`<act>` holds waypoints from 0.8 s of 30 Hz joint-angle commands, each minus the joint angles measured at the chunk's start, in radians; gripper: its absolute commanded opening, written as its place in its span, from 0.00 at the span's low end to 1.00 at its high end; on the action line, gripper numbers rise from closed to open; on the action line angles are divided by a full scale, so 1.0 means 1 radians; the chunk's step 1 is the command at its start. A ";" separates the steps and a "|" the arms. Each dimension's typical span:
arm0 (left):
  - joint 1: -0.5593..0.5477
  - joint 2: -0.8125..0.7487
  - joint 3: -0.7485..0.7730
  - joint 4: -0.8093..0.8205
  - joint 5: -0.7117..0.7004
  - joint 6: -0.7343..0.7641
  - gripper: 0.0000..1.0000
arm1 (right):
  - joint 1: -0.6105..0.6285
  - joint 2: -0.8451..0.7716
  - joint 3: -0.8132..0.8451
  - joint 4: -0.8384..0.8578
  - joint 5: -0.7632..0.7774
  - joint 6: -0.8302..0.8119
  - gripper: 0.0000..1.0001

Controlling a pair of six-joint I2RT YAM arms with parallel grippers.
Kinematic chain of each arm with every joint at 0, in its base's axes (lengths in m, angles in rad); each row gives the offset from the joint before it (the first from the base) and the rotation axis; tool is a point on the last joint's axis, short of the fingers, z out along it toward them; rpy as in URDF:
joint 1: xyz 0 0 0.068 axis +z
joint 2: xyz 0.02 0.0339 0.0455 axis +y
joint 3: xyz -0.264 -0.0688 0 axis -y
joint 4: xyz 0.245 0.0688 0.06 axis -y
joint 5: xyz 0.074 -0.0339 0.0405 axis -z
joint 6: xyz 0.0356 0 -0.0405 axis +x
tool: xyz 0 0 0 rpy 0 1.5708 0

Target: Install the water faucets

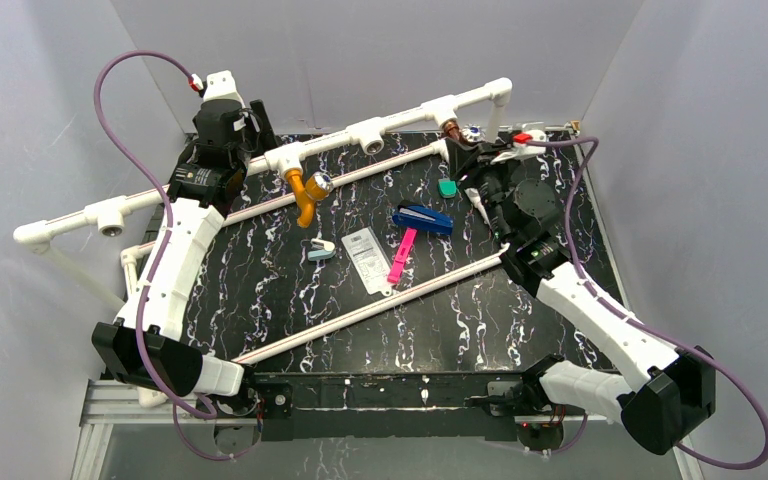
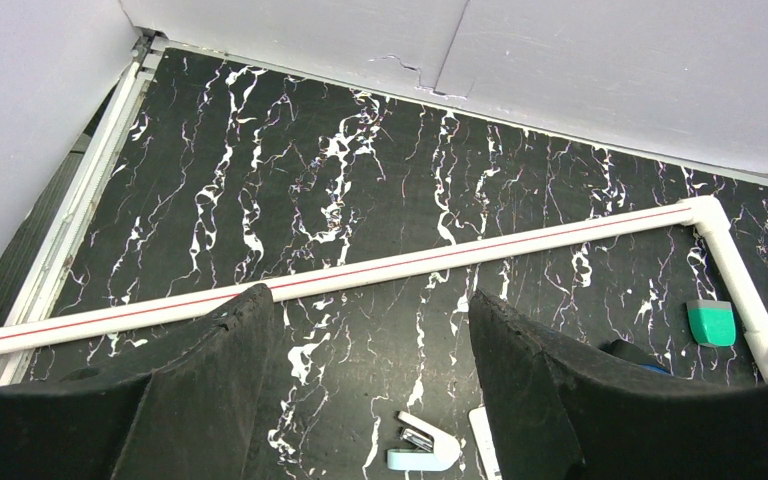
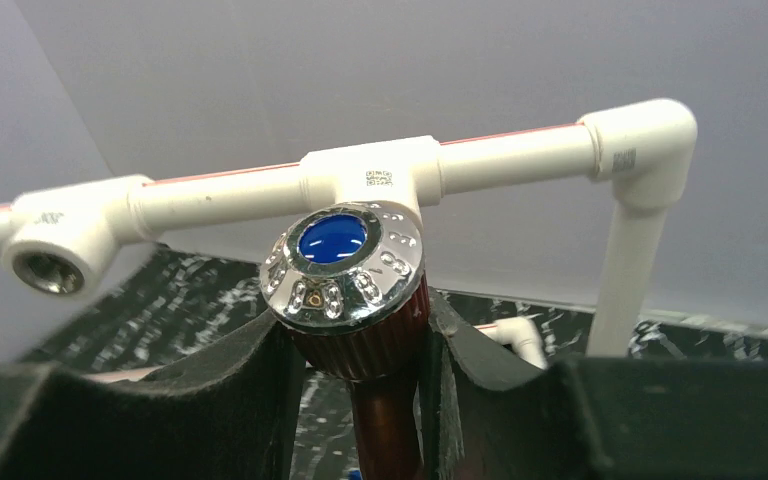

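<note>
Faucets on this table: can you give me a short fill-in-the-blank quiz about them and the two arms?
The fitted faucet hanging from the white pipe is ____ in colour.
The right end effector is shut on the other faucet, whose stem is ____.
The dot on that faucet's shiny knob is ____.
The left end effector is open and holds ____.
Missing words: orange; brown; blue; nothing.

Your orange faucet (image 1: 305, 198) hangs spout-down from a white pipe tee (image 1: 286, 157). Your brown faucet (image 3: 358, 338), with a blue-centred chrome knob, is held spout-down at another tee (image 3: 370, 172).
</note>
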 commanded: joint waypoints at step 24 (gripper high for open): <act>-0.022 0.006 -0.061 -0.213 0.057 0.006 0.69 | -0.011 -0.004 -0.042 -0.235 -0.008 1.488 0.01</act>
